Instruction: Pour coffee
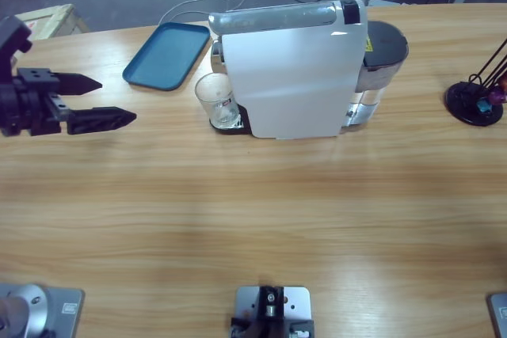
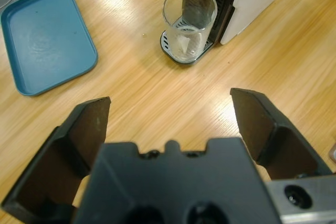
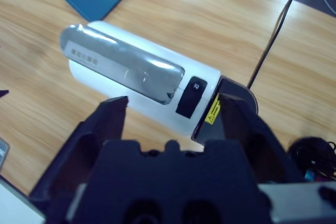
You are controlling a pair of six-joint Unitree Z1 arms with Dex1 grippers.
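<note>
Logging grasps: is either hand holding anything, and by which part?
Nothing is held. The left hand and right hand are open, clear of the clear drinking glass.

L gripper (image 2: 170,111) jaws wide apart, glass (image 2: 189,23) on drip tray ahead, blue tray (image 2: 44,38) beside.

No word or number is readable. The coffee machine (image 3: 142,85) carries a yellow warning sticker (image 3: 213,110) with a triangle sign near its rear, its print too small to read, and a black button (image 3: 190,97) with an unclear white symbol. The drinking glass (image 1: 217,99) bears a small red-and-dark mark, illegible.
</note>
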